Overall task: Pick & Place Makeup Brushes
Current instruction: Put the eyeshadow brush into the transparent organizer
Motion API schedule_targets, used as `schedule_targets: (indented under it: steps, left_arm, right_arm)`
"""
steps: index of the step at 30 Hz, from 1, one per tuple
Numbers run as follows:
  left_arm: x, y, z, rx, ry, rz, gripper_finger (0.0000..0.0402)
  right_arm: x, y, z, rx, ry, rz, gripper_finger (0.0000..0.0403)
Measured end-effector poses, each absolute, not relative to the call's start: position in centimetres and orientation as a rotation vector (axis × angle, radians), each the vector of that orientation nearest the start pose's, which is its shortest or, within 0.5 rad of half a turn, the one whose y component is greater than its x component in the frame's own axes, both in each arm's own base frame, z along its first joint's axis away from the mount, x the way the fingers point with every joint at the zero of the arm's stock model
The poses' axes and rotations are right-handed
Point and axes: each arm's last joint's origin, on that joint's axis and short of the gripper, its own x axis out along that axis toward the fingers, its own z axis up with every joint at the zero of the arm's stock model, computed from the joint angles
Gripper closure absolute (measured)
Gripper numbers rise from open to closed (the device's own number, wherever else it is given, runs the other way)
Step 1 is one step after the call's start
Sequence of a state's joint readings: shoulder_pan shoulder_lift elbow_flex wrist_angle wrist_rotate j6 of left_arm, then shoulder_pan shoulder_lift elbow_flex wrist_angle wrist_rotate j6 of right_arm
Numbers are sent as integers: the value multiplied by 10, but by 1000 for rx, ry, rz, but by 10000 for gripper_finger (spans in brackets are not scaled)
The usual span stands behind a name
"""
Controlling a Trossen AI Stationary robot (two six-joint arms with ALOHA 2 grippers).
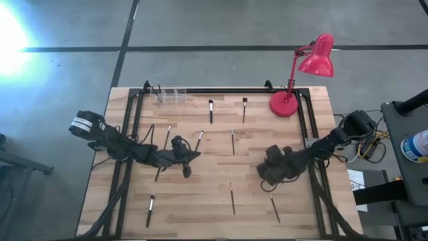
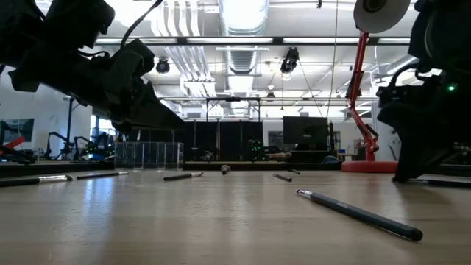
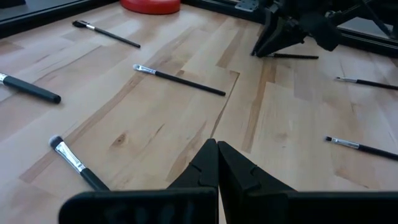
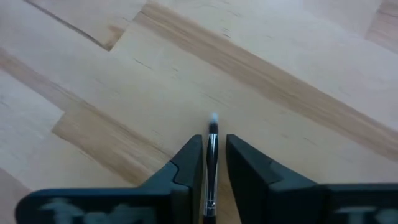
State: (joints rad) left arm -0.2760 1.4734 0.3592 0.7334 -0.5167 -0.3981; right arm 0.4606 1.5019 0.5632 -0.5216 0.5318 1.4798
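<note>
Several makeup brushes lie scattered on the wooden table [image 1: 214, 181], among them a brush [image 1: 210, 110] at the back and a brush [image 1: 232, 199] near the front. My right gripper [image 1: 271, 175] is down at the table on the right. In the right wrist view its fingers [image 4: 186, 168] stand narrowly open on both sides of one thin brush [image 4: 212, 134], with a sliver of wood still showing beside it. My left gripper [image 3: 216, 144] is shut on nothing and hovers over the left middle [image 1: 186, 161], with a brush [image 3: 74, 163] lying just beside it.
A red desk lamp [image 1: 301, 73] stands at the back right. A clear acrylic holder [image 1: 167, 95] sits at the back left. Black rails [image 1: 130, 134] run along both sides of the table. More brushes [image 3: 180, 79] lie between the two arms.
</note>
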Motion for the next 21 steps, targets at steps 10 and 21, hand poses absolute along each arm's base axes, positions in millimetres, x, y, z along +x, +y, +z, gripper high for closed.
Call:
schedule_targets:
  steps: [10,21]
  left_arm:
    - [237,-52,139,-262,295,305,402]
    - [241,-57,145,-167,272,316,399]
  right_arm:
    - [191,77,113,538,946,-860,351]
    - [192,76,129,450,915,-757,389]
